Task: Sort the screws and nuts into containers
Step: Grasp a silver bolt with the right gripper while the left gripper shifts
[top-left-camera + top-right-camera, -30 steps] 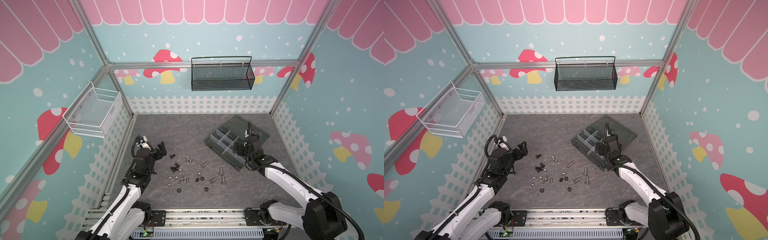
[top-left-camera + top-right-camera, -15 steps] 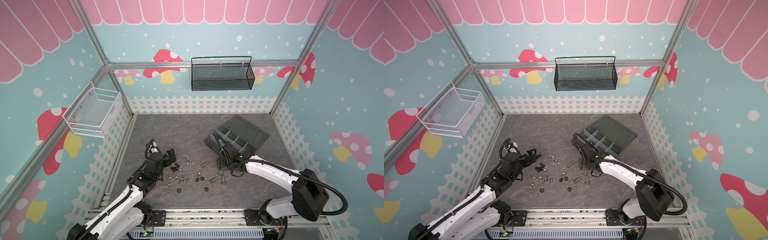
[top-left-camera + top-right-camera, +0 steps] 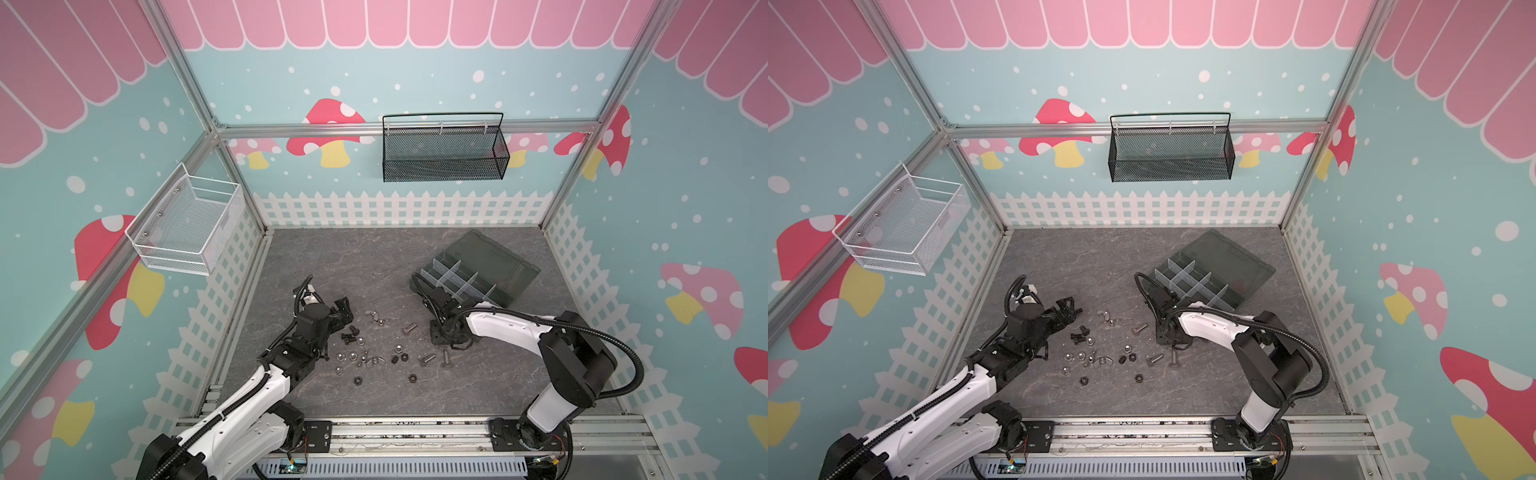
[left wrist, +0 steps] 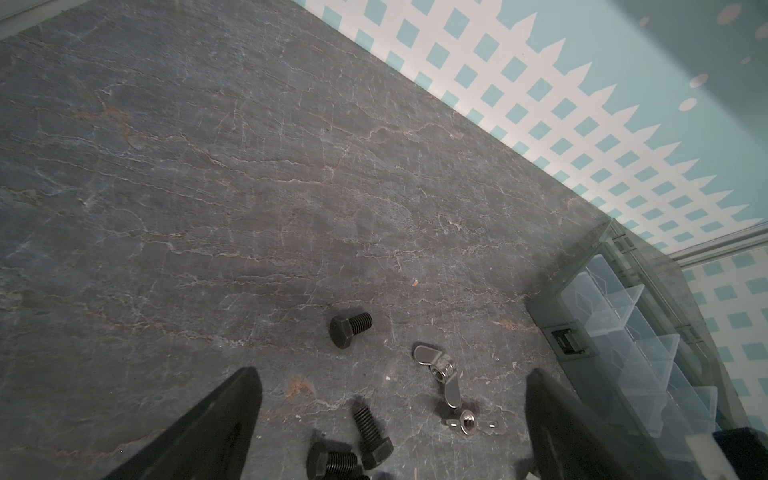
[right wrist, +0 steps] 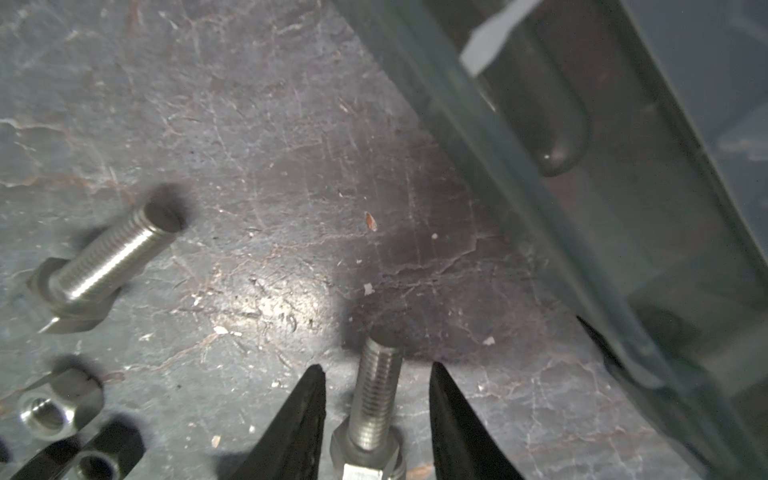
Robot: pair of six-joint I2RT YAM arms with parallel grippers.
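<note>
Evidently the pick-up step is in hand: the right claw point(image 5: 376, 366) straddles a silver hex-head threaded bolt point(image 5: 374, 409) lying between its tips, jaws half-spread with a gap either side (no pinch yet). Next it should press onto the shaft, lift, and carry to the dark grey-green plastic organizer box point(image 5: 582, 208) just beside it. The left claw point(image 3: 343, 308) is spread wide, empty.
</note>
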